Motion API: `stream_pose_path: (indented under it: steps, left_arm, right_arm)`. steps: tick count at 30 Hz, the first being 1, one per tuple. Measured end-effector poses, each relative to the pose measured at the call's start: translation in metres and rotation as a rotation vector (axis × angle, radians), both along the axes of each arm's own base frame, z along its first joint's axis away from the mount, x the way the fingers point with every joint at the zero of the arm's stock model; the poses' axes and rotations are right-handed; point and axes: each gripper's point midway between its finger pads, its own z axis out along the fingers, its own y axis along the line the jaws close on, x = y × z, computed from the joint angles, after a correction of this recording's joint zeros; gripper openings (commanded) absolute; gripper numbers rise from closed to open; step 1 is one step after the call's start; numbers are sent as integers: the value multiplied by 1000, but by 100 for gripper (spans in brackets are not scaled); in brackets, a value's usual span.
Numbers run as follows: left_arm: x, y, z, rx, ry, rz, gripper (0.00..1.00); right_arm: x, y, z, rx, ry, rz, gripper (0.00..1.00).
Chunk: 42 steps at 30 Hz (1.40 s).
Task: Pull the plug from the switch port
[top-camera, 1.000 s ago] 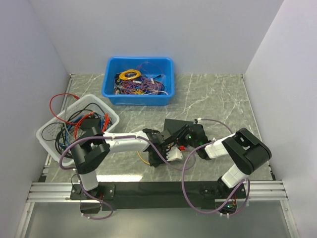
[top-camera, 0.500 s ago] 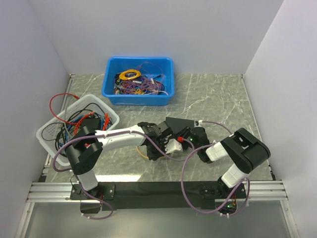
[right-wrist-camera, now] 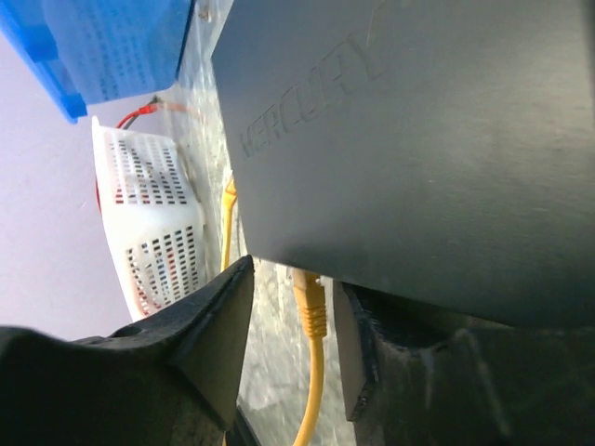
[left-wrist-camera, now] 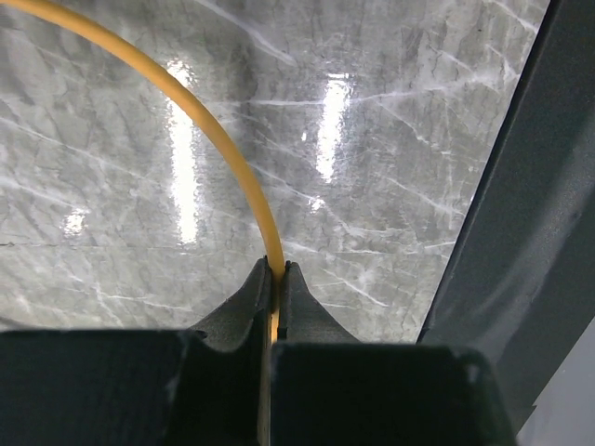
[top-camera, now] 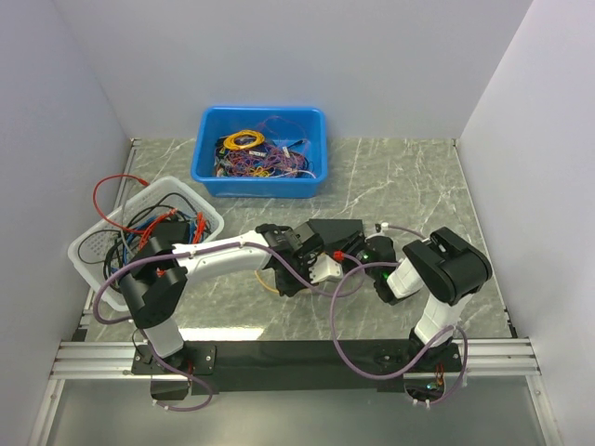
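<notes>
— Two hands at work? Where does the switch sit?

— Around the middle of the desk, a little toward its near edge, between both arms. From above it looks tilted rather than flat.

— And the plug?

— Yellow, its head meeting the switch's long edge, seated there as far as the right wrist view shows. Its yellow cable drops away below and also arcs over the marble.

— What is the left hand doing?

— Clenched on that yellow cable: the two fingertips pinch it, nearly touching each other. A dark panel fills the right side of that view.

— The right hand?

— Released. Its fingers stand apart on either side of the plug, just under the switch's edge, and I see neither one pressing on the plug.

— Anything else about?

— One blue bin of tangled wires at the far edge, and one white basket of cables at the left edge, both well apart from the switch.
</notes>
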Motion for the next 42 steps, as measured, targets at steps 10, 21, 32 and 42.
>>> stream_pose_path:
  steps: [10,21,32,42]
  left_arm:
    - [6,-6,15,-33,-28,3,0]
    - [7,-4,17,-32,-36,9,0]
    - [7,-2,19,-30,-38,1,71]
    - [61,-1,46,-118,-94,116,99]
  right_arm:
    - [4,1,-3,4,4,3,38]
    - [0,3,-7,7,20,25,19]
    - [1,6,-6,25,2,37,0]
    - [-3,7,-7,3,-10,70,0]
